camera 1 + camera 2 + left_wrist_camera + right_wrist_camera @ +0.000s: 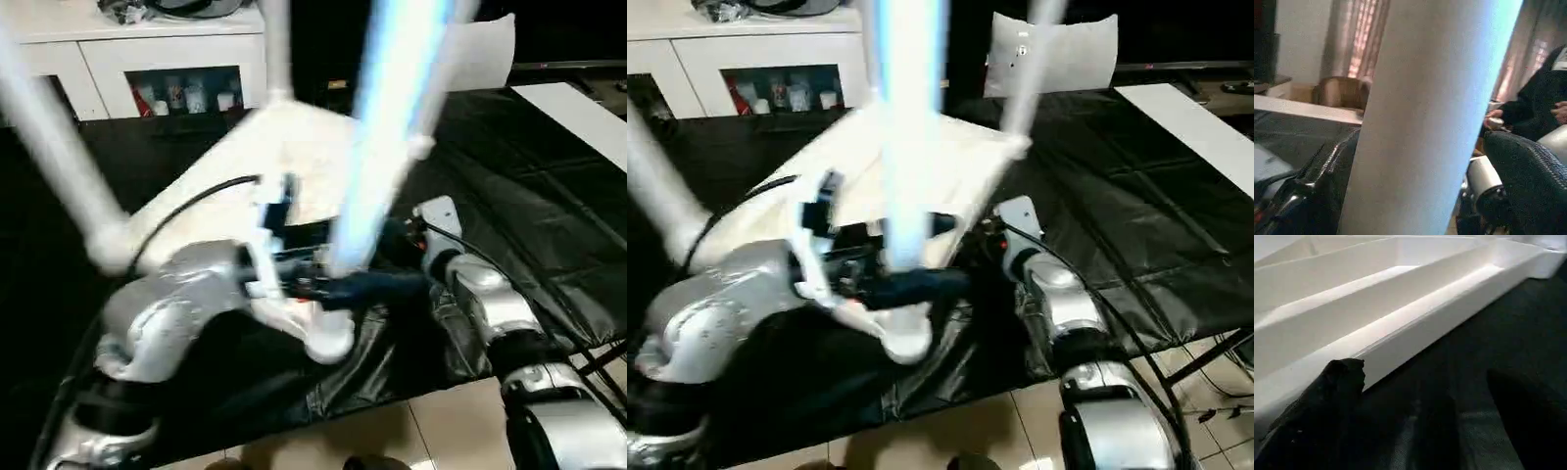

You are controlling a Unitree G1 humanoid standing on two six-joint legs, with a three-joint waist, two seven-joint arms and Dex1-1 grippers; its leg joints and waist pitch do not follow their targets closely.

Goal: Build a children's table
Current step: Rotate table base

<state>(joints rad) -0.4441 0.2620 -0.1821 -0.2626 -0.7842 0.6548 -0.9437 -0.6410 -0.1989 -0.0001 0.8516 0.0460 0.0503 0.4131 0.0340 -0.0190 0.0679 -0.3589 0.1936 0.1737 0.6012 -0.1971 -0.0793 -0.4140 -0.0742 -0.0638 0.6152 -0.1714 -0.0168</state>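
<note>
Children's table [294, 147] upside down mid-frame on black sheet, legs up. Left gripper [323, 284] spread around near leg [387, 127] (smooth, likely slippery). Right gripper [1425, 396] agape beside rim. Light, stiff plastic; grip leg low.

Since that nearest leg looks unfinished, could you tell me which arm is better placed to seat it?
Left, probably. The left claw stands open around the long round white plastic leg; the right claw is open over black cloth beside the white ribbed tabletop's edge.
</note>
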